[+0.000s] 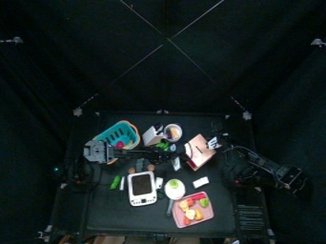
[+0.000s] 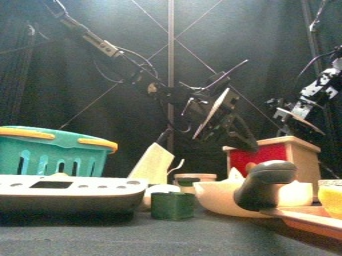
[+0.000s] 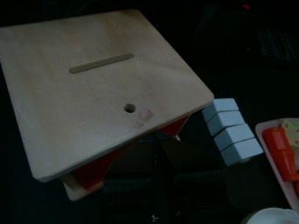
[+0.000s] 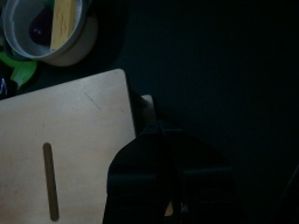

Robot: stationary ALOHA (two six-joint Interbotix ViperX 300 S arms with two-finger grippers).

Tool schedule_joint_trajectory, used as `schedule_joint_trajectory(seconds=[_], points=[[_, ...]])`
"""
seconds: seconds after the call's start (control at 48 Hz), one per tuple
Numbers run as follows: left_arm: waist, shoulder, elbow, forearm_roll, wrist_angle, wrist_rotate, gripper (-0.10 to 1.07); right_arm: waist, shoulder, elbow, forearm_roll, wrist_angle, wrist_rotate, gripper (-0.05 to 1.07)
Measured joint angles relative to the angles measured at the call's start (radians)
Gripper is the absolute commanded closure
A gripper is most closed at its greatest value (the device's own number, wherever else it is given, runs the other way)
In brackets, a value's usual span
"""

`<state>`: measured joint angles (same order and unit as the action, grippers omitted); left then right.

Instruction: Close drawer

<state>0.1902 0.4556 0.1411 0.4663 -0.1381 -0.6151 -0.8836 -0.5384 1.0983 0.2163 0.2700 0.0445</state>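
Observation:
The drawer (image 1: 200, 148) is a light wooden box right of the table's middle. In the front view the drawer (image 2: 275, 156) shows a red front under a tan top. The left wrist view looks down on the drawer (image 3: 93, 87), whose top has a slot and a small hole, with the red compartment sticking out beneath one edge. My left gripper (image 2: 211, 112) hangs above the table, left of the drawer and close to it, open and holding nothing. My right gripper (image 4: 158, 179) is a dark shape close against the drawer (image 4: 59, 149) at its right side.
A teal basket (image 1: 118, 135) stands at the back left. A white device (image 1: 140, 188) lies at the front and a pink tray (image 1: 177, 212) of fruit beside it. White blocks (image 3: 228, 131) lie next to the drawer, and a bowl (image 4: 52, 31) sits behind it.

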Motion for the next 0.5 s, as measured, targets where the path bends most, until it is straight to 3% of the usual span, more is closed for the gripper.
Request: schedule_joint_trajectory(seconds=[0.271,0.5], points=[[0.012,-0.106,0.107,-0.008,-0.017,0.000,0.56,0.000,-0.025,-0.023,-0.032,0.018,0.002,0.98],[0.006,-0.144,0.158,-0.008,-0.018,0.002,0.56,-0.002,-0.041,-0.029,-0.044,0.020,0.002,0.98]])
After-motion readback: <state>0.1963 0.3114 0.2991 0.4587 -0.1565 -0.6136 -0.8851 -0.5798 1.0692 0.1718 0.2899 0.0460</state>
